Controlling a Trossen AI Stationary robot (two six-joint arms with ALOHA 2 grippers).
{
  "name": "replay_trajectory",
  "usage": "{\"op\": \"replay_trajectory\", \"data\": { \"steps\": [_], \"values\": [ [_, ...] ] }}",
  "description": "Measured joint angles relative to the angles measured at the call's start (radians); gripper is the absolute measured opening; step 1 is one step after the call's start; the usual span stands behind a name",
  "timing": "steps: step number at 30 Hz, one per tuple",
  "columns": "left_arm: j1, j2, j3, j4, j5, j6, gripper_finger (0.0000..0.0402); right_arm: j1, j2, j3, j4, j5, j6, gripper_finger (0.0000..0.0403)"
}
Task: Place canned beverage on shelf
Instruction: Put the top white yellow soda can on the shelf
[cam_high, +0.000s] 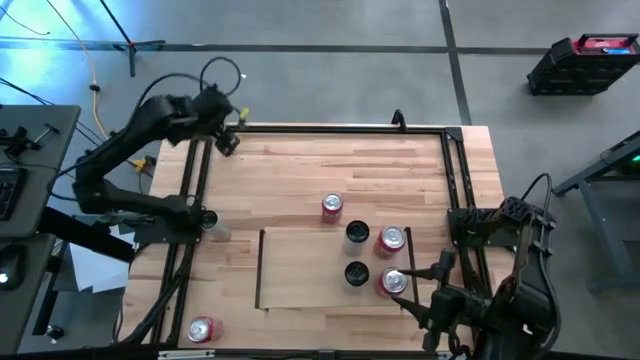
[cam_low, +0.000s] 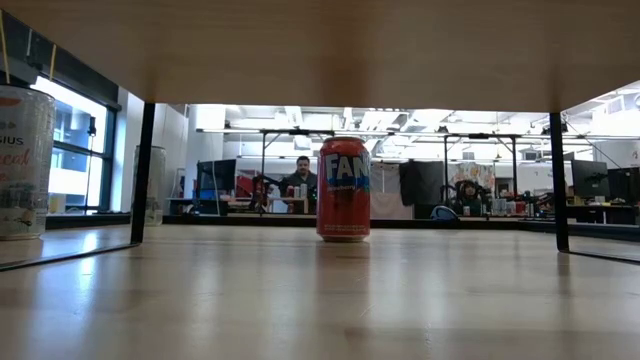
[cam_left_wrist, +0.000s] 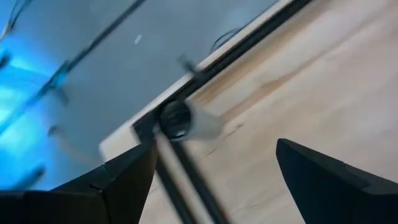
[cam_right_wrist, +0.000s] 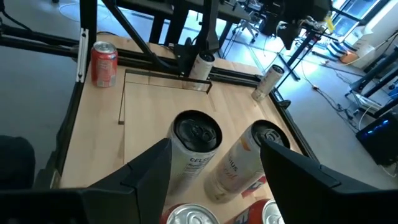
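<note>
The shelf (cam_high: 300, 270) is a pale wood panel with dark rails on its short sides. At its right end stand two dark-topped slim cans (cam_high: 357, 233) and two red cans (cam_high: 391, 240). A red can (cam_high: 331, 207) stands on the table just beyond the shelf's far edge, seen as an upright can (cam_low: 343, 190) in the low view. My right gripper (cam_high: 412, 288) hovers open above the shelf's right end, its fingers (cam_right_wrist: 149, 168) framing the slim cans (cam_right_wrist: 198, 134) below without touching them. My left gripper (cam_high: 228, 140) is open in the air over the table's far left corner.
A red can (cam_high: 200, 330) stands at the near left corner. A pale can (cam_high: 213, 225) stands by the left arm's base. Another pale can (cam_left_wrist: 186, 119) is at the far left corner beside the black frame (cam_high: 330, 128). Bare tabletop lies left of the shelf.
</note>
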Motion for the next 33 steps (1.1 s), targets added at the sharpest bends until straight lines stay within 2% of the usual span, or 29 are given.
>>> {"op": "replay_trajectory", "data": {
  "steps": [5, 11, 17, 26, 33],
  "values": [
    [0.191, 0.109, -0.001, 0.029, 0.0, 0.023, 0.0322, 0.005, 0.012, 0.0, 0.006, -0.023, -0.002, 0.0231],
    [0.335, 0.216, 0.0, 0.126, 0.002, -0.066, 0.0322, 0.016, 0.039, 0.0, 0.0, -0.041, -0.002, 0.0231],
    [0.402, 0.28, -0.023, 0.231, 0.144, -0.162, 0.0322, 0.034, 0.049, 0.0, 0.015, -0.053, 0.026, 0.0231],
    [0.402, 0.316, -0.07, 0.272, -0.001, -0.294, 0.0322, 0.066, 0.083, 0.0, 0.029, -0.028, 0.027, 0.0231],
    [0.399, 0.318, -0.14, 0.291, -0.004, -0.437, 0.0322, 0.083, 0.103, 0.0, 0.03, -0.03, 0.066, 0.0231]
  ]
}}
